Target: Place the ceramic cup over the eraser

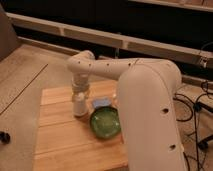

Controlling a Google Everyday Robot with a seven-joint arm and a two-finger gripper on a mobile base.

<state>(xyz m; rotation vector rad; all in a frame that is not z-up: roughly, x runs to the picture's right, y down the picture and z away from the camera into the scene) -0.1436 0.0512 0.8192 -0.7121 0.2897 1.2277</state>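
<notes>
Directly under the wrist of the white robot arm (145, 100), the gripper (80, 96) points straight down, its fingers drawn together on the top of a small plain white tapered ceramic cup (79, 108). The ceramic cup stands upright below the claw with its base on the light wooden slatted table (60, 145).

Behind the claw, the table's far edge is near. To the claw's left a strip of bare wood runs to the left edge, with floor beyond it. In front of the claw lies the widest stretch of open wood. To its right the room is tighter: a pale blue flat block (101, 103) lies just beside the ceramic cup, and a round green bowl (105, 121) sits to the right front, close to the block and partly under the arm's bulk.

The ceramic cup looks smooth, unmarked, handleless and narrower than the bowl.

In view: one cup, one blue block, one green bowl, one table.
</notes>
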